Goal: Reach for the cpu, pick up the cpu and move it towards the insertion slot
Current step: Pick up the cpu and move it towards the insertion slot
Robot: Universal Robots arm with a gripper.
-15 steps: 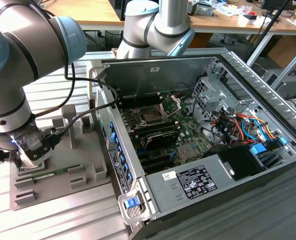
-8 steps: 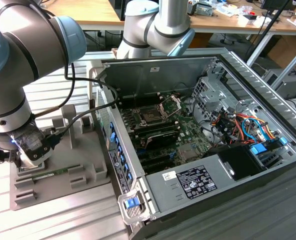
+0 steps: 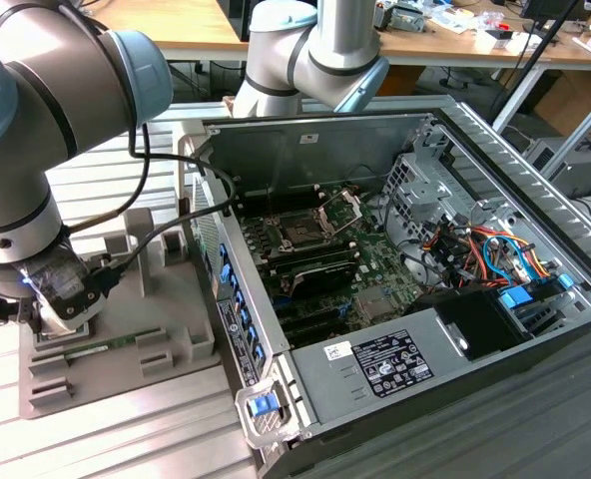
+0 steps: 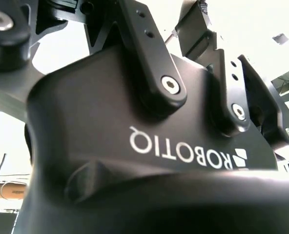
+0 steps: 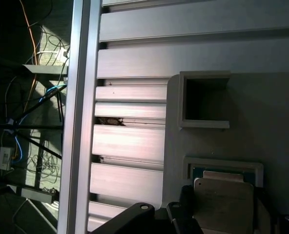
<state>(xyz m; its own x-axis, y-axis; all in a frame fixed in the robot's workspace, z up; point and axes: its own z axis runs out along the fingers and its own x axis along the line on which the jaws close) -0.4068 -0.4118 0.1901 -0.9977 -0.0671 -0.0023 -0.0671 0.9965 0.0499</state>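
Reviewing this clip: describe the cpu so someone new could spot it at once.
Start at the grey tray beside the open computer case, on the exterior view's left. In the first wrist view, the cpu lies in a framed square recess of that tray. It is a flat, pale silver-beige square; the neighbouring recess is empty.
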